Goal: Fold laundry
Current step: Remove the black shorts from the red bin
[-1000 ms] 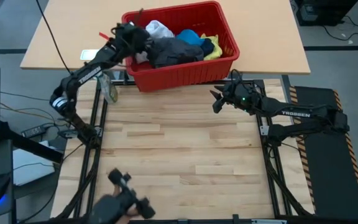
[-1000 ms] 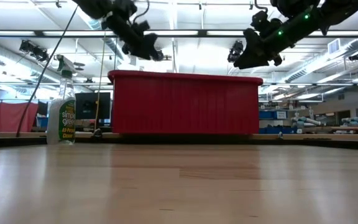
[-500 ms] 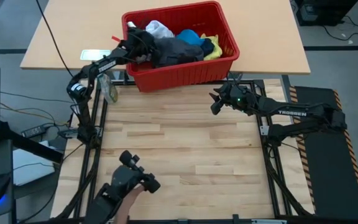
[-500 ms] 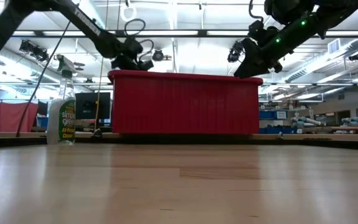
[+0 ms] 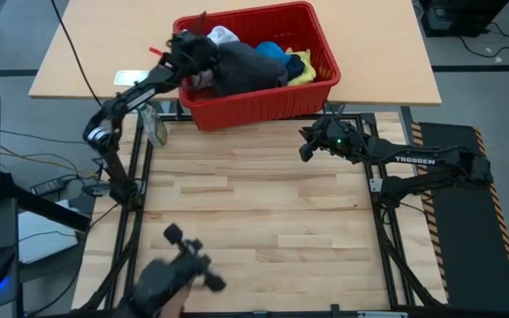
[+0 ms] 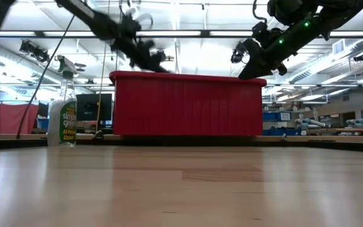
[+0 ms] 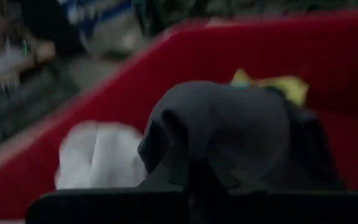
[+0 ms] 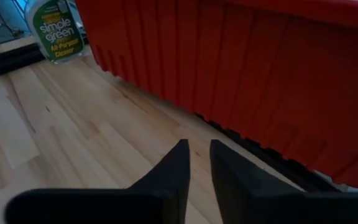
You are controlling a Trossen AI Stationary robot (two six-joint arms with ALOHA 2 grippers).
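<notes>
- Red plastic basket (image 5: 321, 84) with ribbed walls stands at the far edge of the pale wooden table (image 5: 254, 221), holding a heap of small soft garments.
- The dark grey garment (image 5: 250, 66) lies on top, with the white one (image 5: 224, 37) at the far left and the bright blue (image 5: 272, 51) and yellow (image 5: 303, 66) ones to the right.
- The left gripper (image 5: 203, 62) reaches into the basket's left side, its fingers pinched tight on the dark grey garment.
- The right gripper (image 5: 307, 146) hovers over the table just near the basket's right end, fingers narrowly apart, empty.
- A green-labelled spray bottle (image 6: 62, 116) stands left of the basket.
</notes>
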